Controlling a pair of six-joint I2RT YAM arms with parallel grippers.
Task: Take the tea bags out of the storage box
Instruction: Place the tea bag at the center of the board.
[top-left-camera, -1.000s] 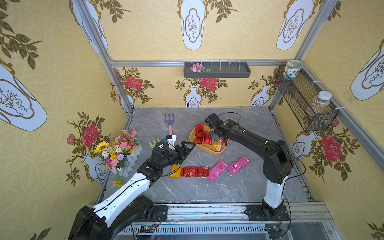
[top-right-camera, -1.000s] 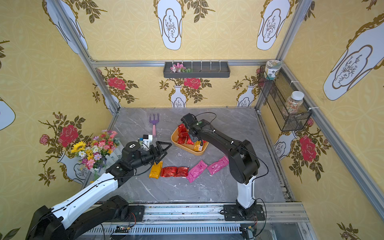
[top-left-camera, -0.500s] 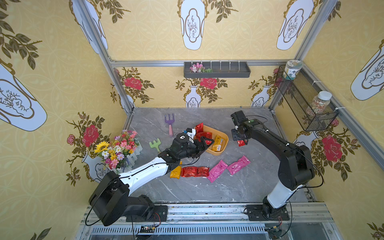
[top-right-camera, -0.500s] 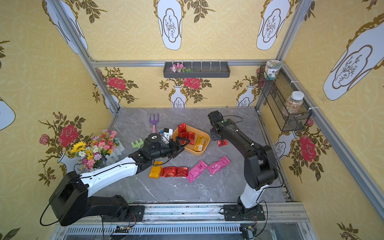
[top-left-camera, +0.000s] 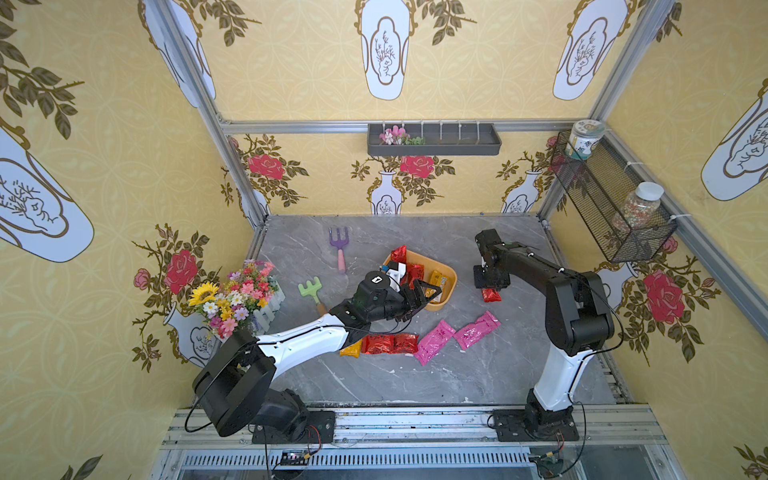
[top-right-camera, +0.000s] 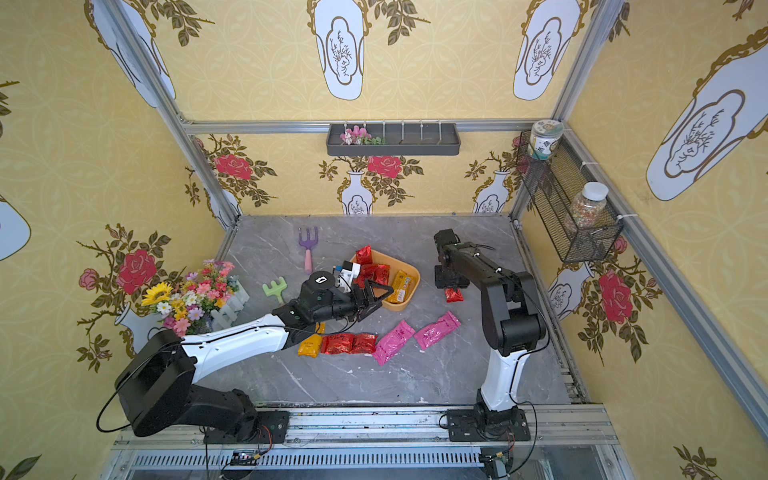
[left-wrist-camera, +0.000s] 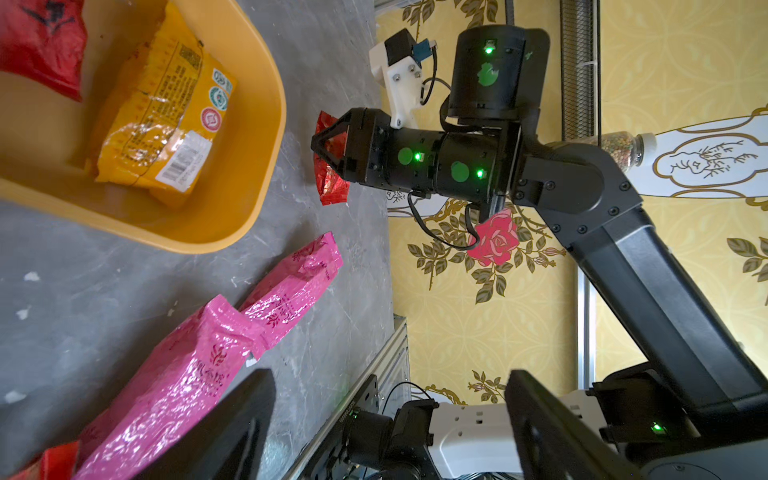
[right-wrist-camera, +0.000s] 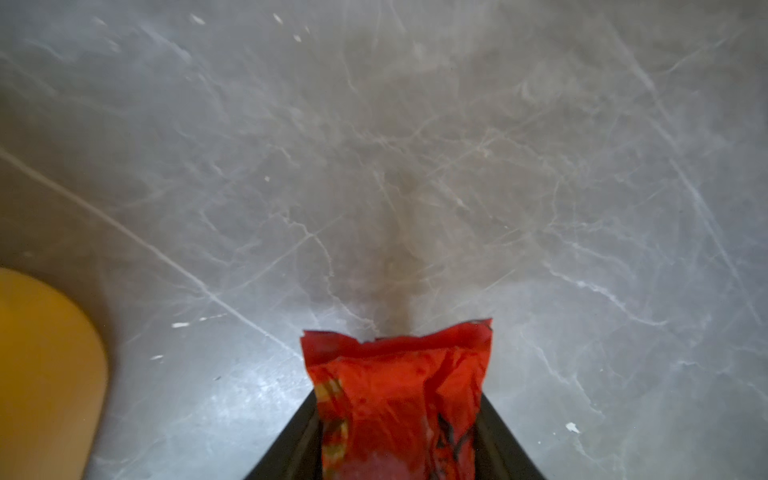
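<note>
Right wrist view: right gripper (right-wrist-camera: 397, 432) clamps a red tea bag (right-wrist-camera: 399, 382) over the bench (right-wrist-camera: 415, 166); best lowered before release. Left gripper (top-left-camera: 426, 300), jaws apart, hovers at the storage box (top-left-camera: 453, 286).

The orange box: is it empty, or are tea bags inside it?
Not empty. Red bags and a yellow bag lie inside the box.

in both top views the whole table (top-left-camera: 374, 374) is seen from high above, toward the back wall (top-left-camera: 332, 187). the wrist views are taken close to the table, and the storage box (left-wrist-camera: 257, 137) is shared by them.
</note>
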